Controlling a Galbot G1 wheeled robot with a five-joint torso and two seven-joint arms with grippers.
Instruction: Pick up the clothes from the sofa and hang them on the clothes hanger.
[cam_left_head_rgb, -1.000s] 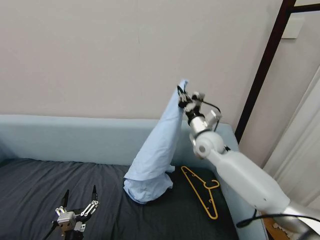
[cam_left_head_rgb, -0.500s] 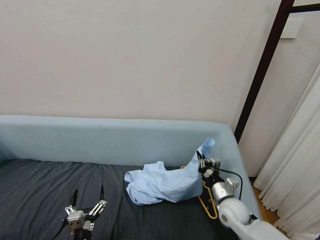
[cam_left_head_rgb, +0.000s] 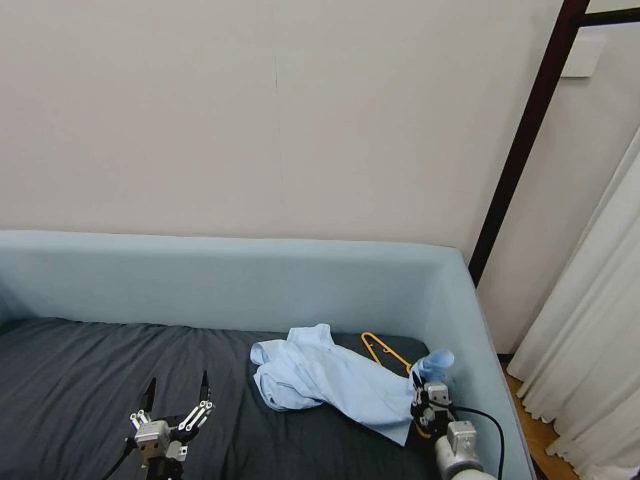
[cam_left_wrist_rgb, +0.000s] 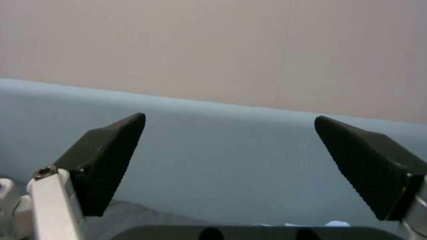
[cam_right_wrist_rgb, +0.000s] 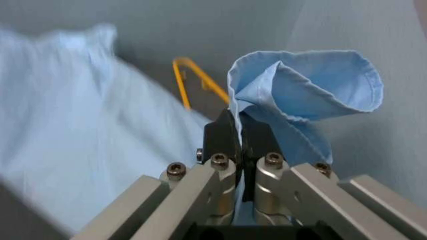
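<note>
A light blue shirt (cam_left_head_rgb: 322, 378) lies spread over the dark sofa seat (cam_left_head_rgb: 70, 380), stretching toward the right armrest. My right gripper (cam_left_head_rgb: 432, 390) sits low at the seat's right end, shut on a fold of the blue shirt (cam_right_wrist_rgb: 300, 95). An orange clothes hanger (cam_left_head_rgb: 385, 350) lies flat on the seat, partly under the shirt; a piece of the orange clothes hanger (cam_right_wrist_rgb: 193, 80) shows in the right wrist view beside the cloth. My left gripper (cam_left_head_rgb: 172, 410) hovers open over the seat's front middle, its fingers (cam_left_wrist_rgb: 100, 160) spread wide and holding nothing.
The pale blue sofa back (cam_left_head_rgb: 200, 280) and right armrest (cam_left_head_rgb: 470, 330) bound the seat. A dark vertical pole (cam_left_head_rgb: 520, 150) stands to the right of the sofa, with white curtains (cam_left_head_rgb: 590, 360) beyond it. A plain wall rises behind.
My right gripper has come down from high above the sofa back to the seat's right end, dragging the shirt with it; the shirt went from hanging upright to lying flat over the hanger.
</note>
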